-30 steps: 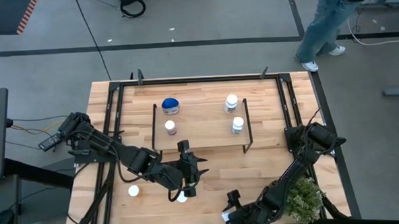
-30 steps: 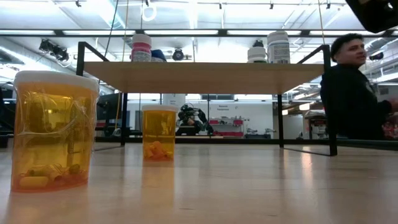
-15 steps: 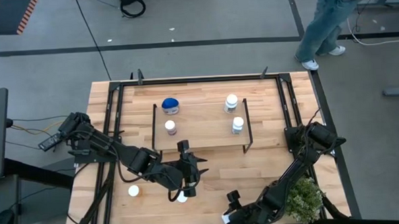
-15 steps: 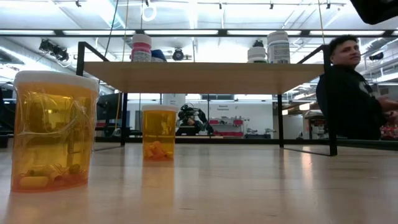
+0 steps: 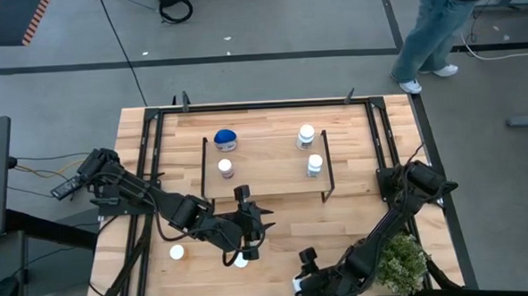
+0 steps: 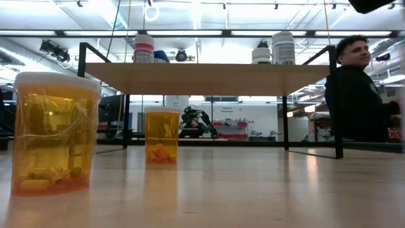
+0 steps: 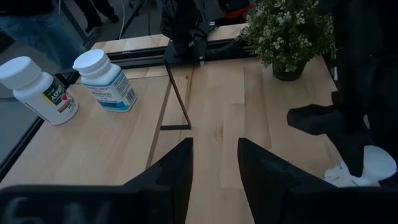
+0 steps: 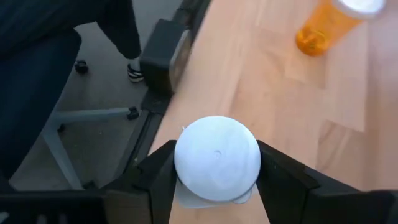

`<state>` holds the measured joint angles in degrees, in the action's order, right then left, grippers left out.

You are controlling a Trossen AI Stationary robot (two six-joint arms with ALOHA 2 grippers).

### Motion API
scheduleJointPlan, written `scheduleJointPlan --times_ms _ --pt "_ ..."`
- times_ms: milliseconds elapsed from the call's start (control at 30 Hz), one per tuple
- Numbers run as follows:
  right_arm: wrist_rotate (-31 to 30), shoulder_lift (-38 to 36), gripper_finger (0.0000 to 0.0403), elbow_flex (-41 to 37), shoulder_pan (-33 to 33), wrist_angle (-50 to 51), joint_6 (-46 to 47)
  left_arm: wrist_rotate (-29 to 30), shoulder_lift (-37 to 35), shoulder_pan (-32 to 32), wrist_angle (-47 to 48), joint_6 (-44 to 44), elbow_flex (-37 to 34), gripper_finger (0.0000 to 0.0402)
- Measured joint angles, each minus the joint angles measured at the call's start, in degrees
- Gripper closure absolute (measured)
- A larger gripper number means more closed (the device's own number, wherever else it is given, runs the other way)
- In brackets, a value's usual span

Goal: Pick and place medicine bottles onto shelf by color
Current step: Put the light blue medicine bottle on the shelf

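Wooden shelf (image 7: 93,149): labelled white bottles (image 7: 106,79), text unreadable.

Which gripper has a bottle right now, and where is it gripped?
The right gripper holds a white-capped bottle, one finger on each side just under the cap. The left gripper is open and holds nothing.

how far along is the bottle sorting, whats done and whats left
Done: four bottles stand on the shelf, the blue bottle and a purplish bottle at one end, two white bottles at the other. In hand: the right gripper is closed on a white-capped bottle near the table's front edge. Left: two orange bottles on the table, one beside the open left gripper.
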<state>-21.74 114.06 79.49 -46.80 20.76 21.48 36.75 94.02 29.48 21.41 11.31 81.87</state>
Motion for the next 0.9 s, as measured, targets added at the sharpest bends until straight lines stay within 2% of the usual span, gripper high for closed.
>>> scheduleJointPlan --times_ms 233,367,533,733,900 --pt "-1.22 -1.48 0.0209 6.82 1.91 9.22 1.98 0.0 0.0 0.16 0.03 -0.59 0.0 0.0276" --pt "-4.81 -4.14 0.0209 10.72 2.6 14.98 3.11 0.33 -1.02 1.46 2.54 -1.21 0.0 0.028" --pt "-10.63 -10.62 0.0209 13.52 4.95 19.14 3.44 7.74 -3.65 4.95 6.63 0.2 0.02 0.028" --pt "-10.79 -18.16 0.0207 13.71 12.52 20.88 -1.81 15.51 -3.78 8.12 7.23 -0.47 0.04 0.0285" --pt "-6.21 -20.77 0.0207 13.71 22.09 22.54 -8.56 15.71 -3.78 8.15 7.55 0.07 0.04 0.0283"
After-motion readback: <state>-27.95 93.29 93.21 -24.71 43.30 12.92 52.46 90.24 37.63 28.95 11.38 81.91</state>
